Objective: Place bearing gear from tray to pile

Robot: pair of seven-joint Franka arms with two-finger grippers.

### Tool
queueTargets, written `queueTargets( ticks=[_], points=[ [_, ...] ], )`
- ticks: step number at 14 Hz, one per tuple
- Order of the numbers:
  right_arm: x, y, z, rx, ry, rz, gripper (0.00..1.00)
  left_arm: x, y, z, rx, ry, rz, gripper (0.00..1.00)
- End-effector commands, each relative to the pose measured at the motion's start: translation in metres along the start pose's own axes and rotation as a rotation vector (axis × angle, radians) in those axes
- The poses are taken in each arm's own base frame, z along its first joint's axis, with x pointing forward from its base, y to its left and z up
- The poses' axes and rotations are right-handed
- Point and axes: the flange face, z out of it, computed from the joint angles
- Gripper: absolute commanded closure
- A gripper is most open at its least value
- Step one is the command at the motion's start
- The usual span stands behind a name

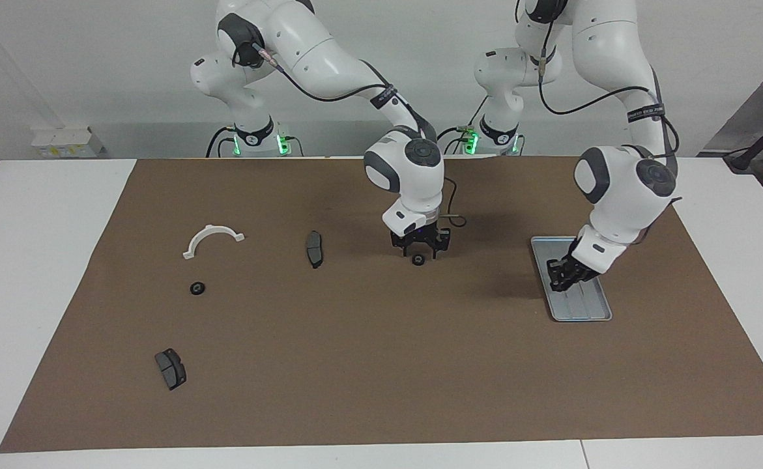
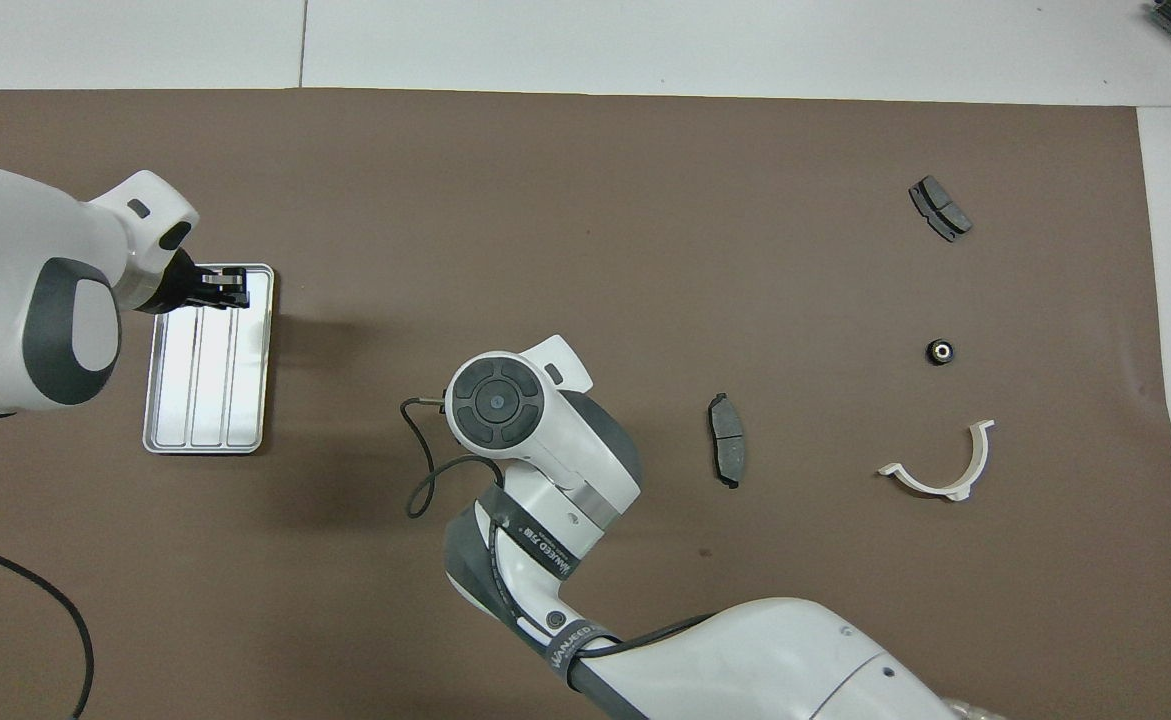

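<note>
The silver ridged tray [image 1: 583, 306] [image 2: 205, 400] lies toward the left arm's end of the mat, its visible floor bare. My left gripper [image 1: 562, 275] [image 2: 233, 286] hangs just above the tray, shut on a small dark bearing gear that its fingertips mostly hide. Mid-mat lies a second bearing gear [image 1: 418, 260], a small black ring. My right gripper [image 1: 418, 247] hovers low over that ring with its jaws open and nothing between them. In the overhead view the right wrist hides both that gripper and the ring. No pile as such shows.
Toward the right arm's end lie a third bearing gear [image 1: 197, 287] [image 2: 939, 351], a white half-ring [image 1: 212, 239] [image 2: 940, 465] and two dark brake pads [image 1: 315, 249] [image 2: 727, 452], [image 1: 171, 368] [image 2: 939, 207]. A black cable [image 2: 15, 590] crosses the mat's corner near the left arm.
</note>
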Motion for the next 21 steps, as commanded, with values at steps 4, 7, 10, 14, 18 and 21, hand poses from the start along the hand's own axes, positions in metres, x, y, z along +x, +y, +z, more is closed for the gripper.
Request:
queueTargets(
  ticks=[4, 7, 10, 14, 18, 21],
  points=[
    [0.003, 0.005, 0.006, 0.007, 0.066, -0.023, 0.41, -0.020, 0.092, 0.013, -0.007, -0.038, -0.102, 0.85],
    [-0.002, 0.005, 0.007, -0.006, 0.060, -0.029, 0.71, -0.030, 0.118, 0.016, -0.007, -0.045, -0.107, 0.85],
    [0.003, 0.005, 0.002, -0.019, 0.082, -0.005, 1.00, -0.044, 0.138, 0.024, -0.004, -0.048, -0.088, 0.84],
    [0.031, 0.062, -0.013, -0.056, 0.107, -0.011, 1.00, -0.057, 0.169, 0.027, -0.013, -0.032, -0.087, 0.84],
    [0.052, 0.155, -0.038, -0.058, 0.136, -0.029, 1.00, -0.099, 0.199, 0.050, -0.014, -0.024, -0.047, 0.74],
    [0.067, 0.218, -0.050, -0.081, 0.139, -0.057, 1.00, -0.108, 0.208, 0.054, -0.020, -0.012, -0.028, 0.23]
  ],
)
